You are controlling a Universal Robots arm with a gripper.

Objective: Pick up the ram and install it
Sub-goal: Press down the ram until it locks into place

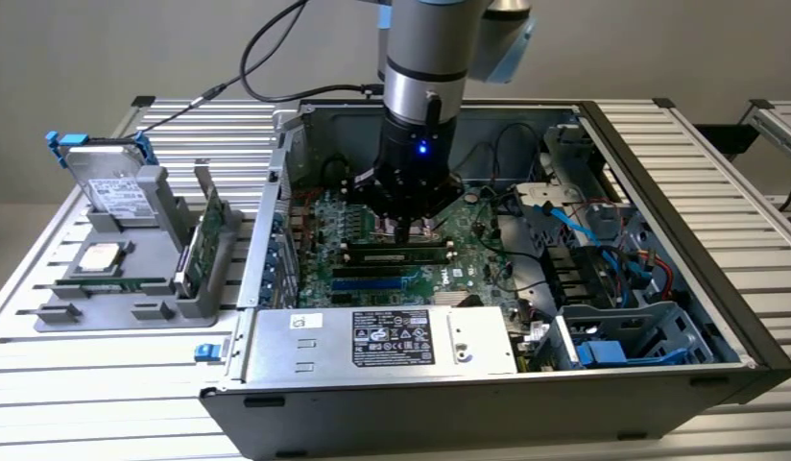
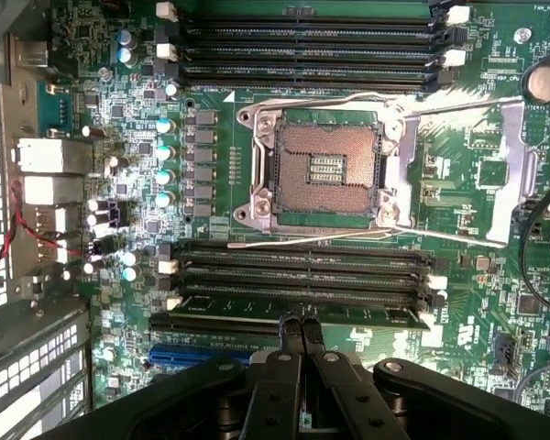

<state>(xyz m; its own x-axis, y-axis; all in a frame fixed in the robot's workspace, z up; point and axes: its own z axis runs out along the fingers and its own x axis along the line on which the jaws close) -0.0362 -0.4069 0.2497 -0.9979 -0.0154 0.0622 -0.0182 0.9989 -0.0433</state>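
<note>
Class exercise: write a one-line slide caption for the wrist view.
Shut gripper pressing on the ram lying in a motherboard slot beside the open CPU socket.

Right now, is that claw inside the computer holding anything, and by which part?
Nothing seems to be held. The gripper is shut, its fingertips pressed together just over the top edge of the ram, which sits in the motherboard.

Robotics lab bench: slatted aluminium table (image 1: pixel 101 384), open computer case (image 1: pixel 703 317), grey parts fixture (image 1: pixel 127 312).
</note>
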